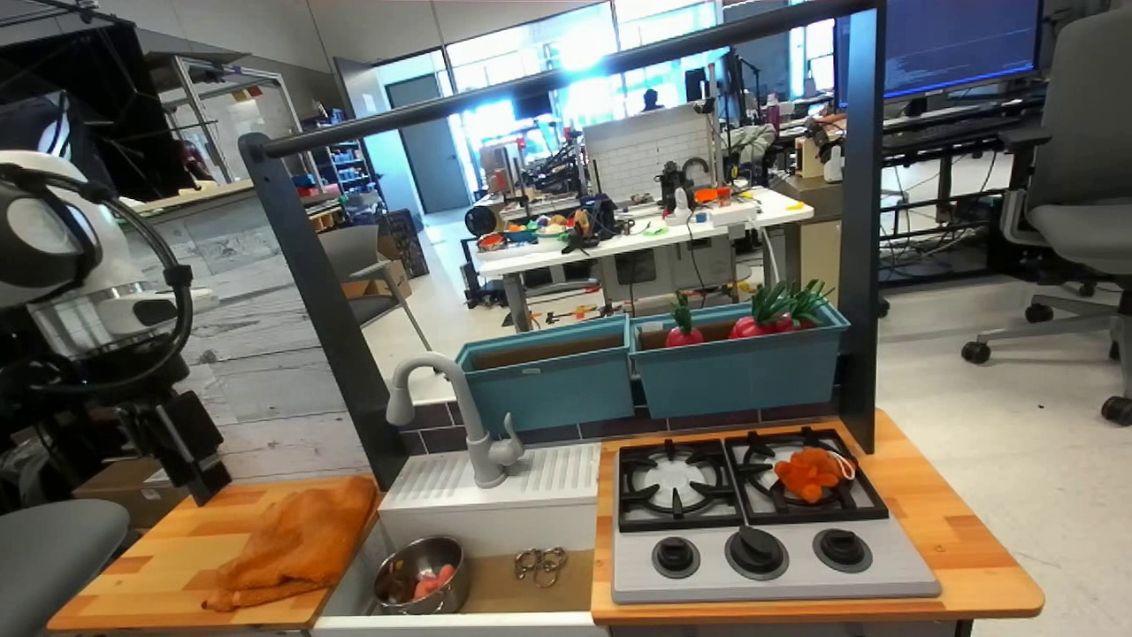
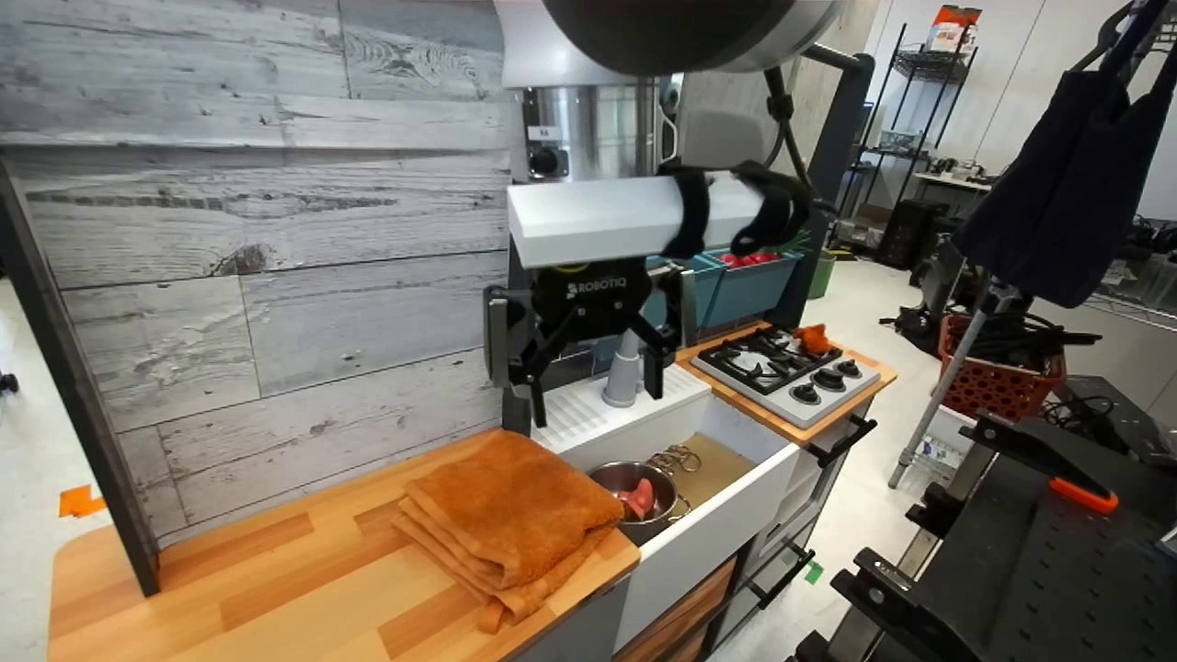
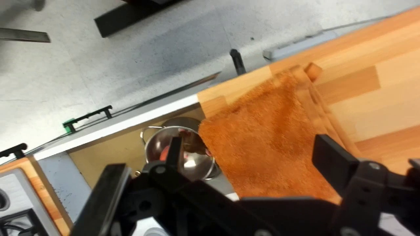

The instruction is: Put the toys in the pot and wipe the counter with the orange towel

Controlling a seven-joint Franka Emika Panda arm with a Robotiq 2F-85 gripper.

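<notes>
1. Nearest, L: the counter (image 2: 303,588), light wood; no toys seen lying on it. Wipe prob. not begun, judging by how the cloth lay.
2. The orange towel (image 2: 515,510) lay folded in layers on that counter's R part, right by the sink (image 2: 703,552), w/ nothing gripping it.
3. Above towel level, the gripper (image 2: 597,400) hung in mid-air, pointing down; jaws spread wide, released, nothing btwn them. Touched neither towel nor counter.
4. Further R, the pot (image 2: 618,476) sat in the sink's L part.
5. Toys (image 2: 638,499), pinkish-red, were inside the pot; exact no. unclear, partly hidden. 1st half of job looked done or nearly so.
6. Beyond pot, same sink: metal rings (image 2: 676,458), prob. not task items.
7. Far R: the stove (image 1: 707,588) w/ an orange bundle (image 1: 812,473) on its R side; cdn't be told if that counted as a toy.
8. Farthest: planters (image 1: 743,376) w/ red radishes (image 1: 684,336); unclear if meant for pot too.
9. Left to do, est.: grasp towel, wipe counter.
</notes>
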